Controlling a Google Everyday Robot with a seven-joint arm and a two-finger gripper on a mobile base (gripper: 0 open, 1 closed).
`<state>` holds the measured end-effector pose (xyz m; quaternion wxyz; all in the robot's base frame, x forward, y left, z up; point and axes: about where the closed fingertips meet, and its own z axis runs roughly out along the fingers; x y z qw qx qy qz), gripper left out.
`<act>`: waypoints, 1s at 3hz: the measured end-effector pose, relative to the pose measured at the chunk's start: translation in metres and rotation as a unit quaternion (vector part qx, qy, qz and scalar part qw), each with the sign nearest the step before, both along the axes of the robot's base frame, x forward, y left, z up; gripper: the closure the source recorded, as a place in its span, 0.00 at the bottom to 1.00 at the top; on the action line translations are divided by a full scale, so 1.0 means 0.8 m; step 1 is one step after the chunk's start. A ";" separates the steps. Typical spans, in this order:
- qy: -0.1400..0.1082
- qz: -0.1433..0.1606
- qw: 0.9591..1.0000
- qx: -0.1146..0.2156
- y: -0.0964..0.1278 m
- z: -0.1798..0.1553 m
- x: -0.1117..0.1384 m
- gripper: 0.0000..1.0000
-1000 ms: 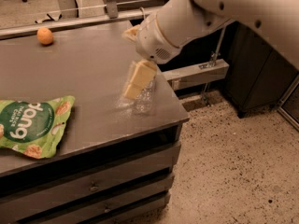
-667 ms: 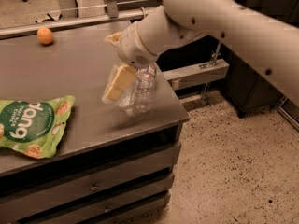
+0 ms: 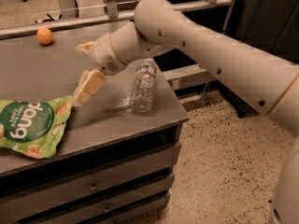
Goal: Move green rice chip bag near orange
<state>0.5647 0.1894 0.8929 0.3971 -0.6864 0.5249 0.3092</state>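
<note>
The green rice chip bag (image 3: 30, 127) lies flat at the front left of the grey table (image 3: 56, 64), with its "dang" lettering facing up. The orange (image 3: 45, 35) sits at the far left back of the table, well apart from the bag. My gripper (image 3: 78, 74) hangs just right of the bag's upper right corner. It is open and empty, with the lower finger (image 3: 88, 85) close above the table beside the bag's edge.
A clear plastic water bottle (image 3: 144, 85) stands near the table's right front corner, right of the gripper. The table has drawers (image 3: 93, 185) below its front edge. A speckled floor lies to the right, and a rail runs behind the table.
My arm has swung left, from over the water bottle to beside the bag's right edge. The bottle, bag and orange have not moved.
</note>
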 end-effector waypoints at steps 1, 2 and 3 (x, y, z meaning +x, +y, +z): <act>0.043 0.027 0.998 0.048 0.036 0.006 -0.008 0.00; 0.081 0.054 0.992 0.077 0.063 0.008 -0.020 0.00; 0.110 0.077 0.987 0.083 0.084 0.000 -0.038 0.00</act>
